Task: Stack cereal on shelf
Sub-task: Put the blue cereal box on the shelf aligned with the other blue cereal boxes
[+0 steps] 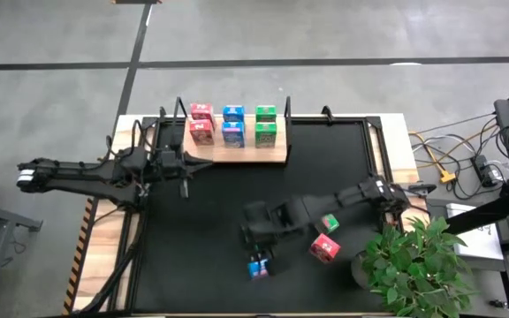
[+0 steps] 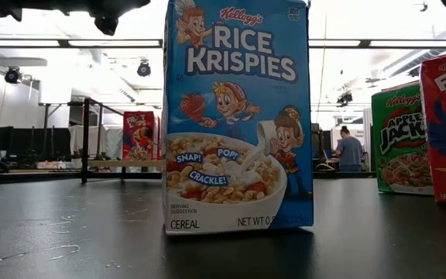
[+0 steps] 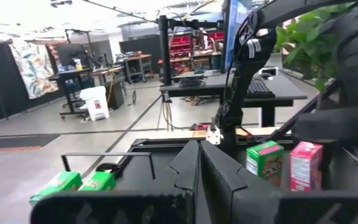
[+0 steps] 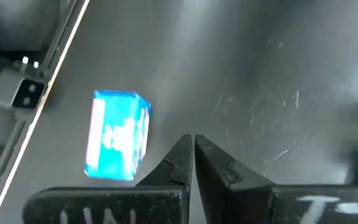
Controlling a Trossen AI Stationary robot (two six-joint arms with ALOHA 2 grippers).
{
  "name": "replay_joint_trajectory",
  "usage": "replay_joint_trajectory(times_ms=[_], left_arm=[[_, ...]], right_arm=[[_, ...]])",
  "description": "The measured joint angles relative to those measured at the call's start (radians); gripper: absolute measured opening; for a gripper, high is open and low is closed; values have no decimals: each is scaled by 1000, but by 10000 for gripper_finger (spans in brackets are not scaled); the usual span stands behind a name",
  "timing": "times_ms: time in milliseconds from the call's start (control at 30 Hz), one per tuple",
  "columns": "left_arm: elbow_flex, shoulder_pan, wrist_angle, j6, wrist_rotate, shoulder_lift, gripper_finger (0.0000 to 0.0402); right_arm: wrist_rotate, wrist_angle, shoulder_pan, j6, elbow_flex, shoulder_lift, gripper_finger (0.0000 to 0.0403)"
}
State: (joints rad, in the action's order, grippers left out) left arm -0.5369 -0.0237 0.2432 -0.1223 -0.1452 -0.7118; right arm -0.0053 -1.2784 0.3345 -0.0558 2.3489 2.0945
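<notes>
High view: 6 boxes on shelf (image 1: pixel 237 155), 3 loose (1 blue (image 1: pixel 258 267)), both grippers (image 1: pixel 253 231) pinched closed, empty.

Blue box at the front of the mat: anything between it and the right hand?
Nothing visible. In the right wrist view the blue box lies on bare mat beside the shut right hand, with no object in the gap. From above, the pink box and the green box sit off to the side, clear of that path.
</notes>
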Motion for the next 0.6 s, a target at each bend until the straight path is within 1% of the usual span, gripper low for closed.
replay_joint_trajectory(times_ms=[100, 267, 500, 600], left_arm=[[0, 4, 1, 0, 0, -1, 0], [0, 4, 4, 4, -3, 4, 0], [0, 4, 4, 4, -3, 5, 0], [0, 4, 1, 2, -3, 5, 0]], right_arm=[[57, 32, 45, 14, -4, 0, 9], [59, 106, 82, 15, -42, 0, 9], [60, 247, 96, 30, -191, -6, 8], [61, 322, 97, 38, -256, -27, 8]])
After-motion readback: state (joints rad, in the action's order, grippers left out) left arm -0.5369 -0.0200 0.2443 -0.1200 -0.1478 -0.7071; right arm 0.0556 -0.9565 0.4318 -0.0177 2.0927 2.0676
